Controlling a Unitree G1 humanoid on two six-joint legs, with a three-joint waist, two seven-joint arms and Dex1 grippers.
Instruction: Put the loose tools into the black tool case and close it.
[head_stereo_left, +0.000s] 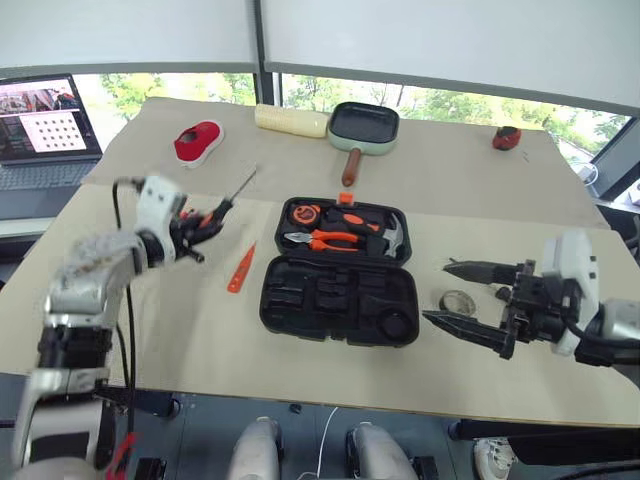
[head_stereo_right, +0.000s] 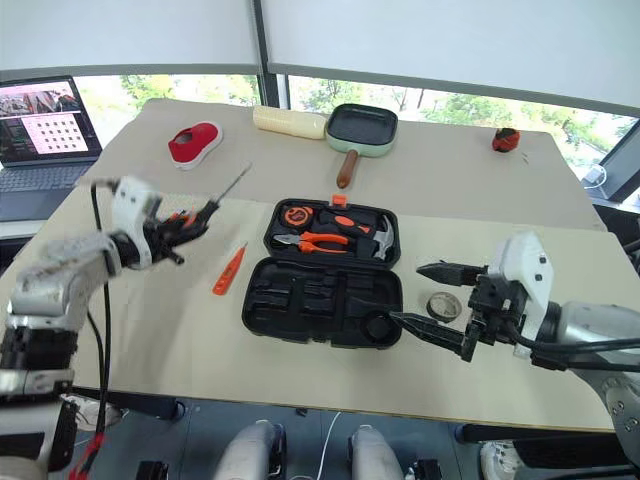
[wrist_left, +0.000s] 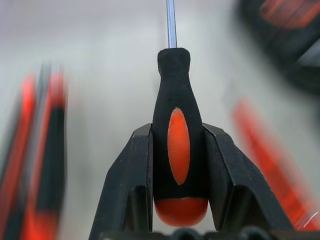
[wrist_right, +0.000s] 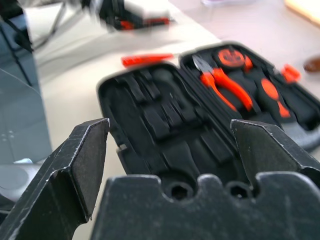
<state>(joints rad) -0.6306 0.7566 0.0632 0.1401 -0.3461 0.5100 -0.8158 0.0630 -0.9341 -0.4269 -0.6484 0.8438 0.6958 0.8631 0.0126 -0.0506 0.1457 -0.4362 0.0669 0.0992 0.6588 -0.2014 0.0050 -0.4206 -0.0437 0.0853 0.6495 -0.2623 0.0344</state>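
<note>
Black fingers (wrist_left: 227, 185) of the left gripper (wrist_left: 179, 175) sat clamped on the black-and-orange handle of a screwdriver (wrist_left: 176, 130), its steel shaft running out past the frame edge in the left wrist view. Everything beyond that handle was smeared there: orange-and-black streaks to either side could not be named. From the head views the same screwdriver (head_stereo_left: 225, 205) was held above the table (head_stereo_left: 480, 180), shaft pointing away from the robot, left of the open black tool case (head_stereo_left: 338, 298).

Outward from that gripper, a slim all-orange screwdriver (head_stereo_left: 240, 268) lay on the table between it and the case. In the case's far half rested orange-handled pliers (head_stereo_left: 330, 240), a steel-headed hammer (head_stereo_left: 392, 238), an orange tape measure (head_stereo_left: 303, 214) and another black-and-orange handle (partly hidden among the rest); the near half showed bare recesses.

The right gripper (head_stereo_left: 462, 297) hung beside the case's right end with its fingers spread wide and nothing between them. Its wrist view looked across the case (wrist_right: 165, 125) and gave the pliers (wrist_right: 222, 85) clearly, while the left arm beyond was a blur. A small round tape roll (head_stereo_left: 457, 301) lay between the right gripper's fingers as seen from the head; whether it touched them could not be told.

Farther off stood a green-rimmed pan (head_stereo_left: 363, 125), a red object (head_stereo_left: 197, 141), and a laptop (head_stereo_left: 45, 130) cut off at the frame edge.
</note>
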